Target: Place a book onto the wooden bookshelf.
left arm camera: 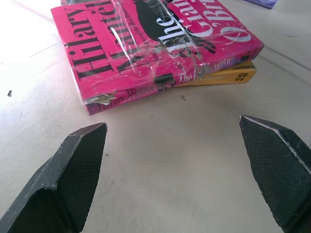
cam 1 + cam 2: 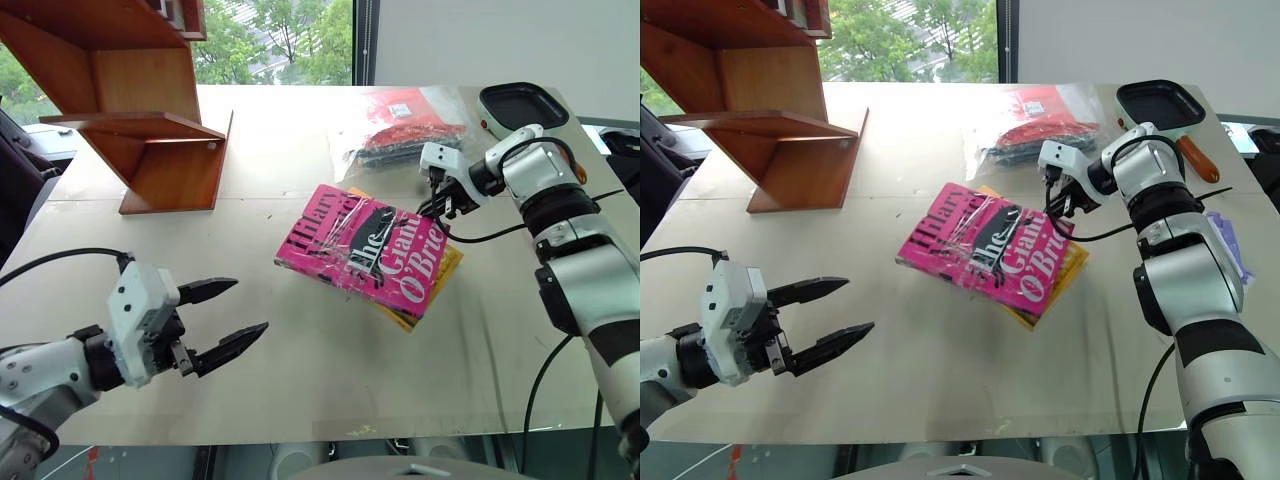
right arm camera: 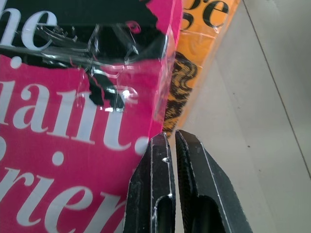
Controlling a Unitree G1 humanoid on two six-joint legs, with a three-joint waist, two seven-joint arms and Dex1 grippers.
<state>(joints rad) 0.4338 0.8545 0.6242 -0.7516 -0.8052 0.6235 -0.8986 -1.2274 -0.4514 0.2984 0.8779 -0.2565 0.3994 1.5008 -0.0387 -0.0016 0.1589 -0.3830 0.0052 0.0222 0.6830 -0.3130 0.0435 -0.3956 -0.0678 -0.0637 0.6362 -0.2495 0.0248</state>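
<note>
Nearest the robot, the left gripper (image 2: 222, 320) hovers over the table (image 2: 300, 390) with its fingers spread wide, pointing at the book (image 2: 362, 250). The pink book lies flat atop a yellow book (image 2: 437, 280), with the right gripper (image 2: 1058, 205), fingers pressed together and empty, at its far edge. Beyond the book, to its left, stands the wooden bookshelf (image 2: 140, 110).

The bookshelf (image 2: 140, 110) is cut off by the top and left edges at upper left. The yellow book (image 2: 432, 280) lies mostly hidden under the pink book (image 2: 362, 250). In the right wrist view, the pink book's lettering is cropped by the frame edges.
</note>
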